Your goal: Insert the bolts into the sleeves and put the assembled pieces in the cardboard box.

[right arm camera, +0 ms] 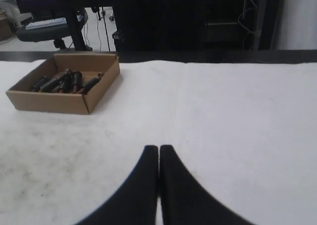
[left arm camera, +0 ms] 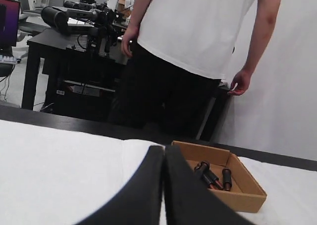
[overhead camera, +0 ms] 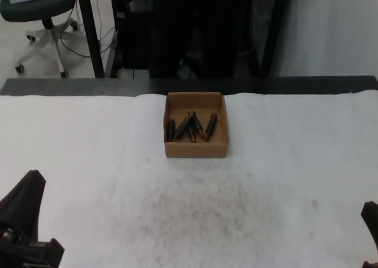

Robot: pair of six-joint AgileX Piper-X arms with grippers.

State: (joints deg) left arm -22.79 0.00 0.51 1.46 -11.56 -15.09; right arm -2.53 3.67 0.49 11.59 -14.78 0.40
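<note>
So the cardboard box (overhead camera: 195, 151) sits far out in the middle of the bench (overhead camera: 88, 162), dead ahead between both arms, neither really nearer. The assembled pieces (overhead camera: 190, 126) lie inside it, long axes roughly near-to-far. The left gripper (left arm camera: 164, 153) and right gripper (right arm camera: 159, 151) each have their fingers pressed together on nothing, back at the near corners.

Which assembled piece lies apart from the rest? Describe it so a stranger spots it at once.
Start at the white cloth covering the bench, then find the cardboard box near its far edge. Inside, the dark piece nearest the box's right wall lies alone, while the others cluster together.
</note>
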